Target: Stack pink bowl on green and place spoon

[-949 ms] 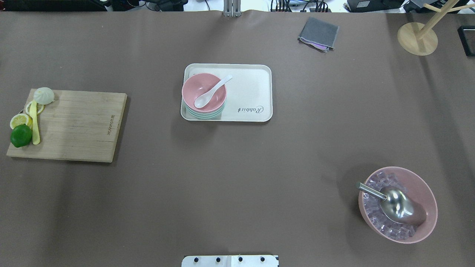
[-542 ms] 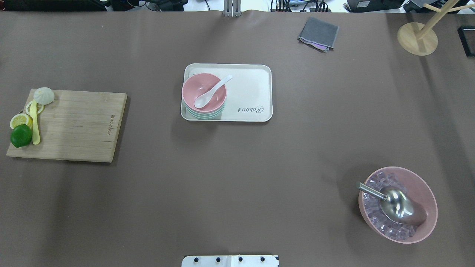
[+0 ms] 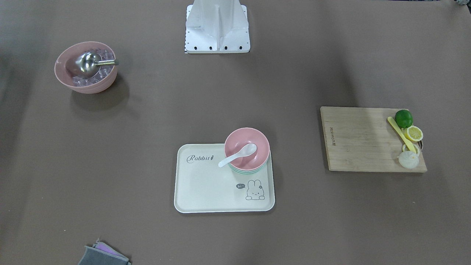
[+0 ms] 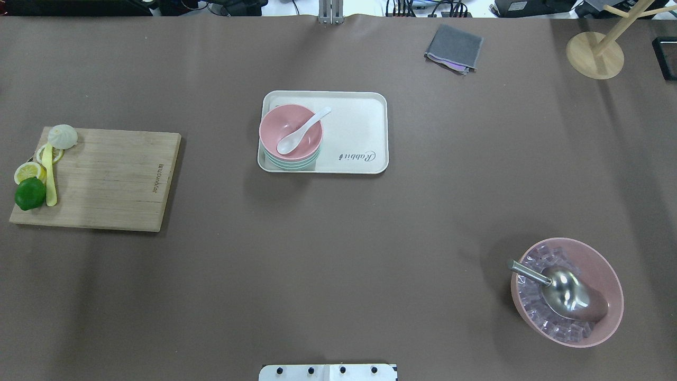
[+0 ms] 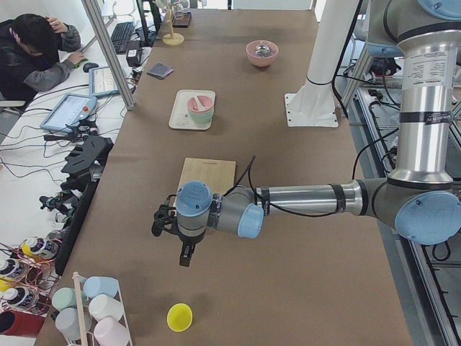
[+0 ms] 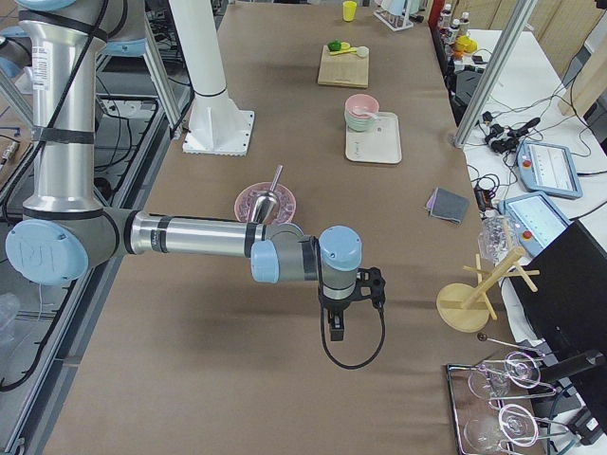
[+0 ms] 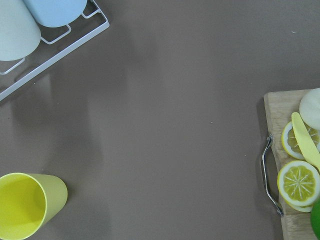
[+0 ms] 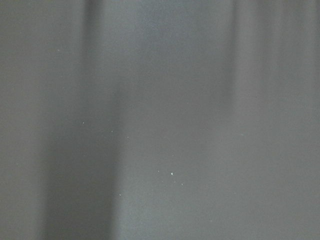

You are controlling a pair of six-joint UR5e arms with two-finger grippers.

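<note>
Resting nested on green bowl (image 4: 293,164) atop tray (image 4: 359,132), pink bowl (image 4: 290,127) holds spoon (image 4: 299,133), handle overhanging rim. Risk: any bump tips spoon onto worktop (image 4: 338,254). Left arm (image 5: 302,198), right arm (image 6: 190,232) well apart from stack; jaws' opening cannot tell.

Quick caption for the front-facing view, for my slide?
Pink bowl stacked on green bowl, white spoon resting inside, at one corner of the rabbit tray.

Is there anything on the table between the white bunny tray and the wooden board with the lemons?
No. In the overhead view, only bare brown table lies between the white rectangular tray and the wooden cutting board.
</note>
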